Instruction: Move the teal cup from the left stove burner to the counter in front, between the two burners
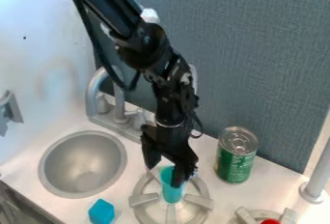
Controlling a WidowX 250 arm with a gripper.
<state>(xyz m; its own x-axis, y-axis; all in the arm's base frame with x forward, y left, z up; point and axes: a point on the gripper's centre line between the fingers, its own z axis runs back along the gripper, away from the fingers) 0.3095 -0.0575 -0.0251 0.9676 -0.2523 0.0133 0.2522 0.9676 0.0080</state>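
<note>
We've got a tapered, teal, plastic-looking cup [171, 189], upright over the round grey burner [201, 214], between the black two-finger gripper [166, 170]'s parted jaws, gap on one side.

The robot arm [147, 49] is black, with a long, straight, glossy upper section, rounded joints and a narrower, knobbly wrist. A thin black cable [88, 30] runs alongside and loops. Pale patches mark the joints, and a slim silvery band [170, 124] rings the black gripper [165, 174].
</note>
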